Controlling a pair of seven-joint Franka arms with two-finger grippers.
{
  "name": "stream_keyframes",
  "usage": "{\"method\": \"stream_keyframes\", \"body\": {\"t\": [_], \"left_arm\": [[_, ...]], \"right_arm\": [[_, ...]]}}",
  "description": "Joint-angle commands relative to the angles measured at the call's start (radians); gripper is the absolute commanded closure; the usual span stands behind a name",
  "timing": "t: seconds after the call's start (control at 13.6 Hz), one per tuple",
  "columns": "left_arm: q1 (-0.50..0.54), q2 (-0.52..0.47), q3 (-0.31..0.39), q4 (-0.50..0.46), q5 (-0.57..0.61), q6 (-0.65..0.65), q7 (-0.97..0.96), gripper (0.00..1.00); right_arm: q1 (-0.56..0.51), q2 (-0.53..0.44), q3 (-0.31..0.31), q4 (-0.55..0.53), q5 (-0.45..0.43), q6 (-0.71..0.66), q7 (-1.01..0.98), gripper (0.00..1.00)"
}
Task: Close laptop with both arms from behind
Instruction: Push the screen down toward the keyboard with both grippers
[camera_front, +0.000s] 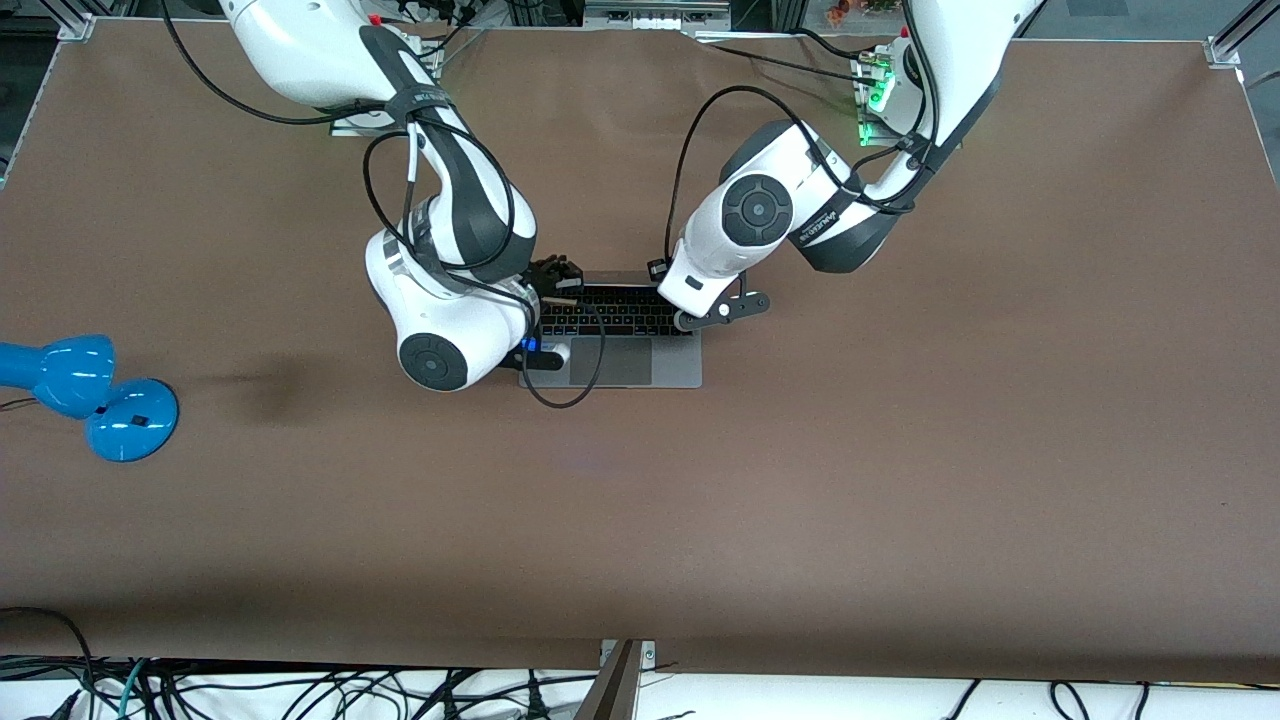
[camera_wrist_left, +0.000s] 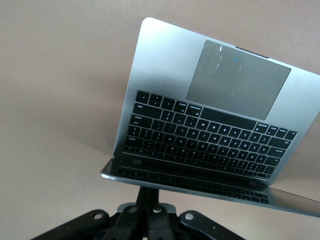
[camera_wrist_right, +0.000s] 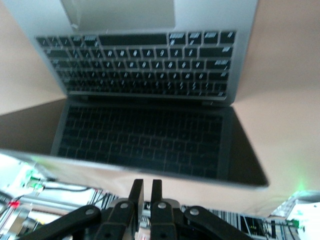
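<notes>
The space-grey laptop (camera_front: 640, 368) lies mid-table with its lid half raised; its keyboard and trackpad face the front camera. My right gripper (camera_front: 556, 278) is at the back of the lid near the right arm's end. In the right wrist view, its fingers (camera_wrist_right: 136, 192) stand close together with a thin gap, just off the lid's top edge (camera_wrist_right: 125, 169). My left gripper (camera_wrist_left: 150, 192) is shut, and its tip touches the lid's top edge (camera_wrist_left: 200, 186) at the other end. In the front view the left wrist hides it.
A blue lamp (camera_front: 90, 395) lies on the brown table (camera_front: 900, 480) at the right arm's end, well away from the laptop. Black cables loop from both arms, one hanging over the trackpad (camera_front: 575, 395).
</notes>
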Motion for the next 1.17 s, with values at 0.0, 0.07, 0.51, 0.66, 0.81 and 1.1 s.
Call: {"method": "stream_keyframes", "body": {"t": [0.0, 0.07, 0.51, 0.66, 0.81, 1.1], "left_arm": [[-0.014, 0.026, 0.006, 0.035, 0.038, -0.009, -0.025, 1.0], [-0.014, 0.026, 0.006, 0.035, 0.038, -0.009, -0.025, 1.0], [-0.014, 0.043, 0.012, 0.045, 0.038, -0.008, -0.023, 1.0], [-0.014, 0.066, 0.012, 0.075, 0.075, -0.009, -0.026, 1.0], [-0.014, 0.093, 0.012, 0.084, 0.086, -0.008, -0.031, 1.0], [-0.014, 0.136, 0.013, 0.121, 0.123, -0.008, -0.039, 1.0]], "right_arm": [[0.007, 0.007, -0.002, -0.002, -0.02, 0.037, -0.008, 0.87], [0.007, 0.009, -0.002, -0.001, -0.021, 0.039, -0.008, 0.87], [0.004, 0.022, -0.002, 0.004, -0.046, 0.07, -0.02, 0.87], [0.004, 0.024, -0.004, 0.004, -0.046, 0.082, -0.032, 0.87], [0.002, 0.029, -0.004, 0.004, -0.048, 0.085, -0.046, 0.87], [0.001, 0.038, -0.005, 0.004, -0.049, 0.114, -0.06, 0.87]]}}
